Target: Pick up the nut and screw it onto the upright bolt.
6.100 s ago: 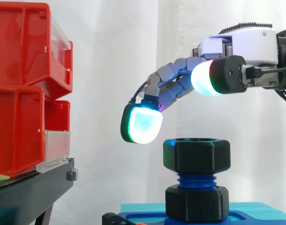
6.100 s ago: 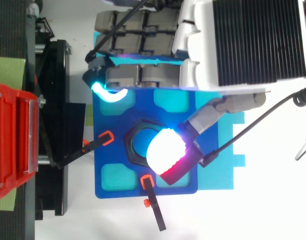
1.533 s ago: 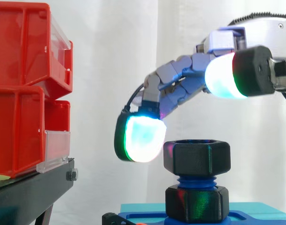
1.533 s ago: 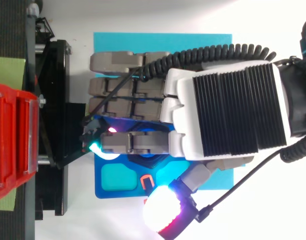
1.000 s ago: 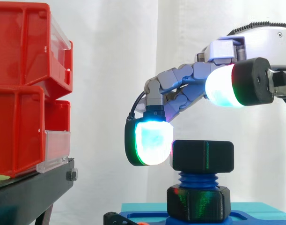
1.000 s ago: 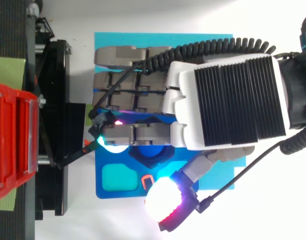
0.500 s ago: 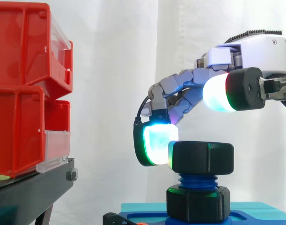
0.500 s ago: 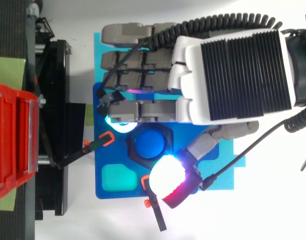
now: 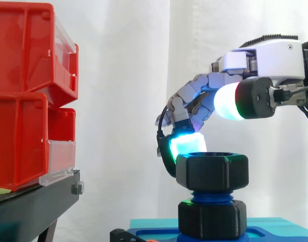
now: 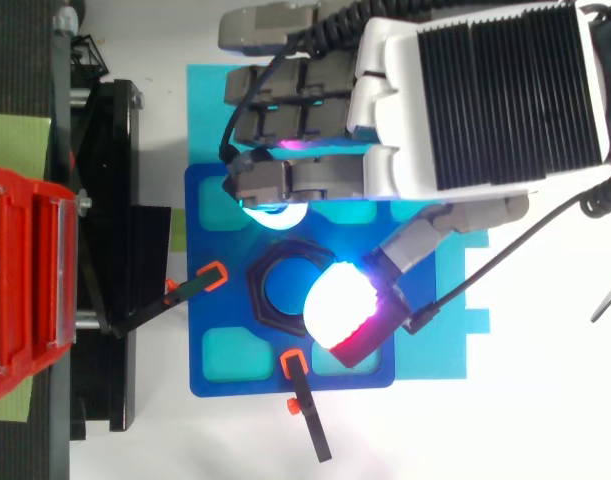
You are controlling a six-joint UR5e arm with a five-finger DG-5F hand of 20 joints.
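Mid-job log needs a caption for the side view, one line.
Hand reaches over the black nut sitting on the threads of the blue upright bolt, red bins at left.

The nut [image 9: 211, 171] hides from you the bottom of the lowest fingertip [image 9: 186, 143]; whether they touch, you cannot tell.

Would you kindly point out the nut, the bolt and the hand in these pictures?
nut [image 9: 211, 171]: side view, on its front face.
bolt [image 9: 211, 194]: side view, on the blue thread just below the nut.
hand [image 10: 495, 90]: top view, on its ribbed black back.
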